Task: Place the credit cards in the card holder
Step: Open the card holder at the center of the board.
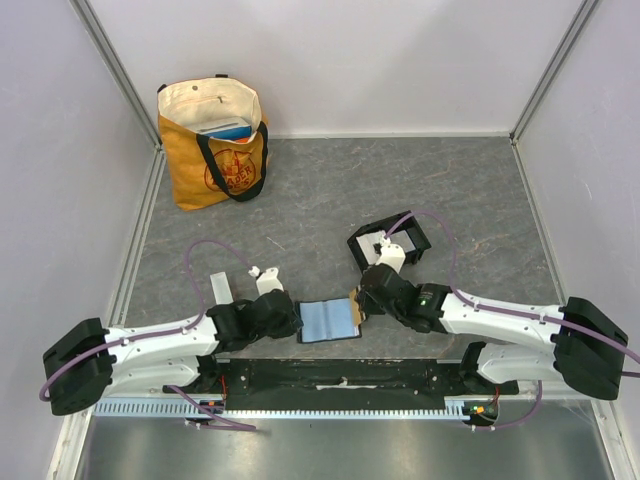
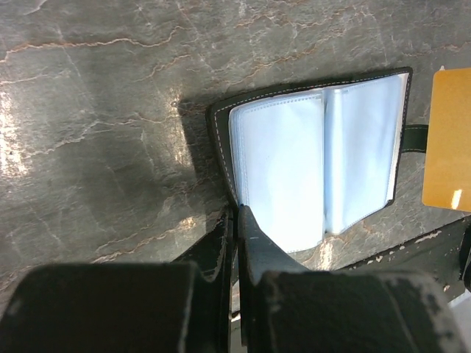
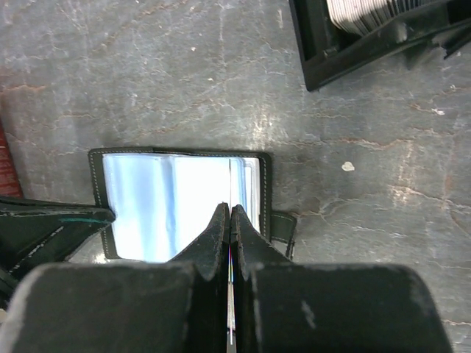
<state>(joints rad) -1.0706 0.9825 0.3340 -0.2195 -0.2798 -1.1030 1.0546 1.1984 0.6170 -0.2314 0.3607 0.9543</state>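
The right gripper (image 3: 229,213) pinches the orange card (image 2: 449,140) edge-on over the wallet (image 3: 169,206), whose cover edge the left gripper (image 2: 237,220) clamps; so thin a hold may let the card twist or drop. The tray, ahead-right of the right gripper, has pale cards (image 3: 360,11) in one compartment

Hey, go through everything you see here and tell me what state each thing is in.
Left gripper: shut on the wallet's edge.
Right gripper: shut on the orange card.
Wallet: open, lying flat, clear sleeves showing.
Orange card: held beside the wallet, not inserted.
Tray: cards stacked in one compartment.
Tote bag: upright, mouth open.
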